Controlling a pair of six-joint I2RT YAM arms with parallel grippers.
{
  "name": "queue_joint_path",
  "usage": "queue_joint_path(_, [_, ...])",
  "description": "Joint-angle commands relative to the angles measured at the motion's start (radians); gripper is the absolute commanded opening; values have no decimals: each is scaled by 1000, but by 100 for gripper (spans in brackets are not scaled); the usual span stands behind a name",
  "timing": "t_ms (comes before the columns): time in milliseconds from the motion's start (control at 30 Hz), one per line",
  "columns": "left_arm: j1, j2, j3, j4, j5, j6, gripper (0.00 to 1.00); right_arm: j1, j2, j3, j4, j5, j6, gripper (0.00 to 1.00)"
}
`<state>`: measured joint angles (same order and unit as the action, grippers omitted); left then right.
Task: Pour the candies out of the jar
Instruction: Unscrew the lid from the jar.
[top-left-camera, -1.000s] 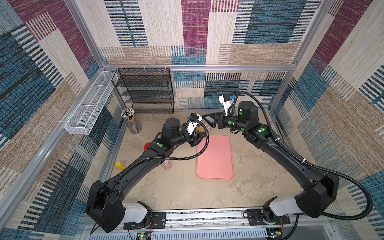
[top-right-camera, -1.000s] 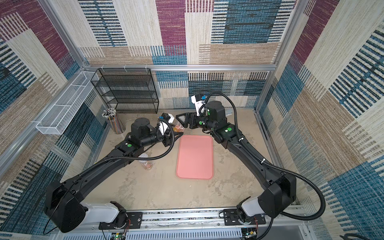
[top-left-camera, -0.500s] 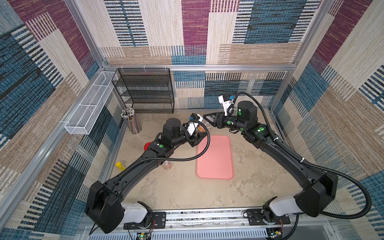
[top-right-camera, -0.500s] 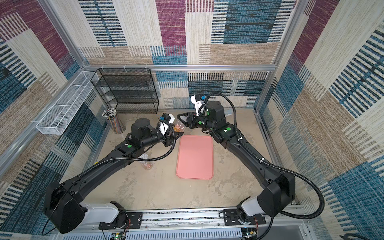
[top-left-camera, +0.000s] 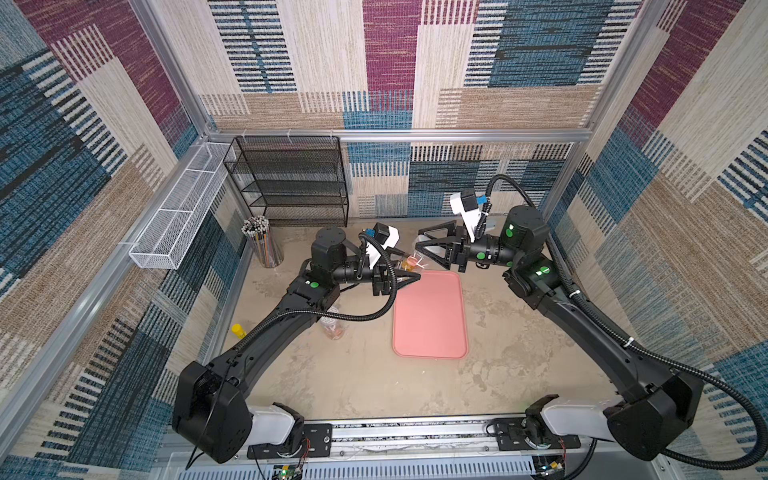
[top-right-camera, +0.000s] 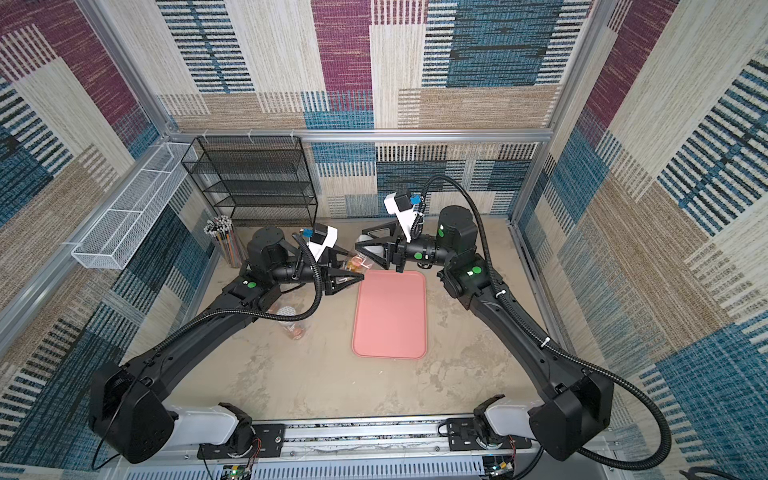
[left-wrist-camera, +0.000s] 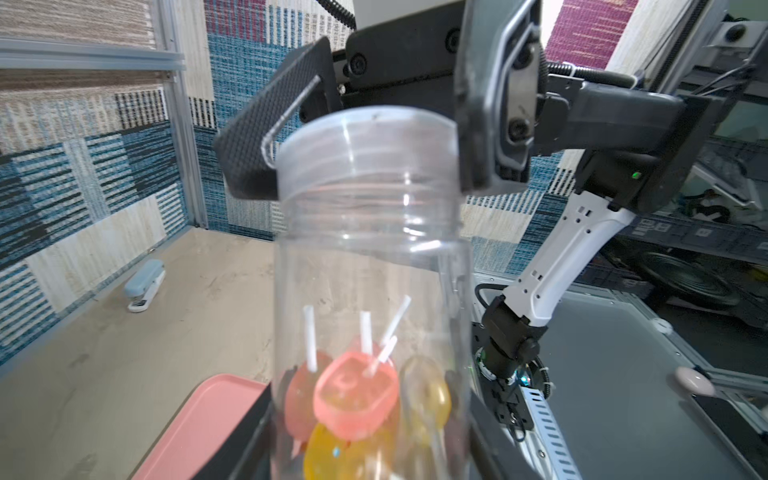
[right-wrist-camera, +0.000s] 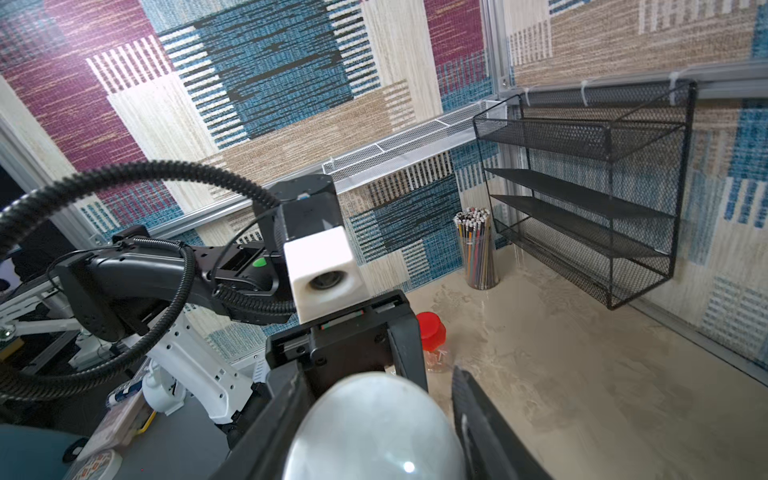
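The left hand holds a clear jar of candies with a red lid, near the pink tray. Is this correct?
Not quite: the lid is translucent, not red, as the left wrist view shows. The left hand does hold the clear jar of candies near the pink tray.

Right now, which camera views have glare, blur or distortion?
Left wrist view: the jar throws white glare streaks, and the candies inside look soft. Right wrist view: the lid is a blurred blob with one bright spot. Both top views: evenly lit, sharp, no harsh shadows.
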<state>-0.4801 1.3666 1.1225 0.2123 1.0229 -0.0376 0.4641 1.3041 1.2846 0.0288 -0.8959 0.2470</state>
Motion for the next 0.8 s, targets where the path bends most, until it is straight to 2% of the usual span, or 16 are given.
queue_joint_path(0, [3, 6, 12, 36, 43, -44, 0, 1, 4, 6, 17, -70, -42, 31])
queue_joint_path(167, [2, 17, 18, 3, 39, -28, 0, -5, 15, 31, 3, -47, -49, 32])
queue_joint_path(333, [2, 27, 7, 4, 48, -33, 0, -26, 43, 85, -18, -112, -59, 32])
queue_joint_path(767, [3, 15, -31, 8, 26, -19, 0, -45, 81, 136, -64, -187, -77, 33])
